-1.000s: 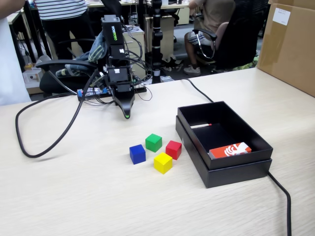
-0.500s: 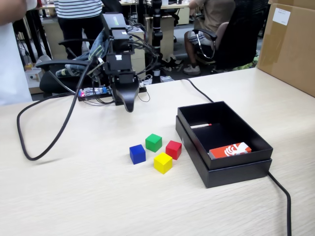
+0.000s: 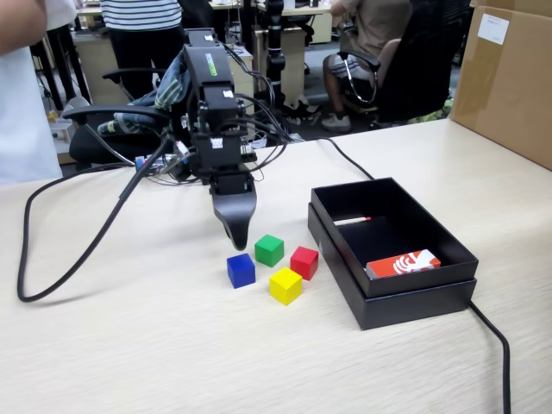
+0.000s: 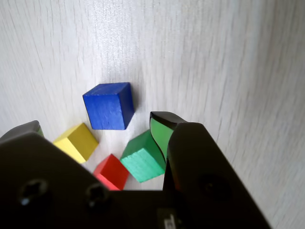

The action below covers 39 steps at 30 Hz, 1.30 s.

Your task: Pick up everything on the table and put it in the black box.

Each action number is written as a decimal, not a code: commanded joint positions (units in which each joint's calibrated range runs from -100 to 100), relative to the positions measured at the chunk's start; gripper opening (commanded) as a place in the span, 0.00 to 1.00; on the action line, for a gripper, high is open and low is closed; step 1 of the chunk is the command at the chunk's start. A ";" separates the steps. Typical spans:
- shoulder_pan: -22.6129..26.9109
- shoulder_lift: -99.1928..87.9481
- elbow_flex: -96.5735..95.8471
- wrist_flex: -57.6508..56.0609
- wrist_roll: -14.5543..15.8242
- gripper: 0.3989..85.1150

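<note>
On the pale wood-grain table (image 3: 129, 345) four small cubes lie close together: blue (image 3: 241, 270), green (image 3: 269, 250), red (image 3: 304, 262) and yellow (image 3: 285, 285). My gripper (image 3: 235, 233) hangs point-down just behind the blue and green cubes, above the table. In the wrist view the gripper (image 4: 95, 128) is open with its jaws wide apart and nothing held. Between and beyond the jaws that view shows the blue cube (image 4: 108, 106), the yellow cube (image 4: 76, 142), the red cube (image 4: 111, 171) and the green cube (image 4: 142, 157). The black box (image 3: 405, 304) sits right of the cubes.
Inside the box lie a red-and-white card (image 3: 403, 263) and a thin white stick (image 3: 352, 221). A black cable (image 3: 78, 259) loops across the table at the left, and another (image 3: 496, 345) runs past the box. A brown carton (image 3: 509, 78) stands at the far right. One person sits and others stand behind the table.
The arm has swung forward and down, bringing the gripper from near its base to just behind the blue and green cubes. The cubes have not moved.
</note>
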 commanded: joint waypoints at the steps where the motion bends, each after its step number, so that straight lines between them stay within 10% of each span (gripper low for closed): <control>1: -0.29 2.28 5.60 -0.44 -0.49 0.52; 9: -0.44 13.63 10.68 -0.44 -0.49 0.46; 15: -0.49 16.73 13.21 -0.44 -0.24 0.13; 22: -0.29 4.00 12.94 -3.29 -0.10 0.13; 27: 10.21 -12.87 25.27 -13.65 3.03 0.13; 39: 20.90 15.01 40.69 -14.34 6.94 0.13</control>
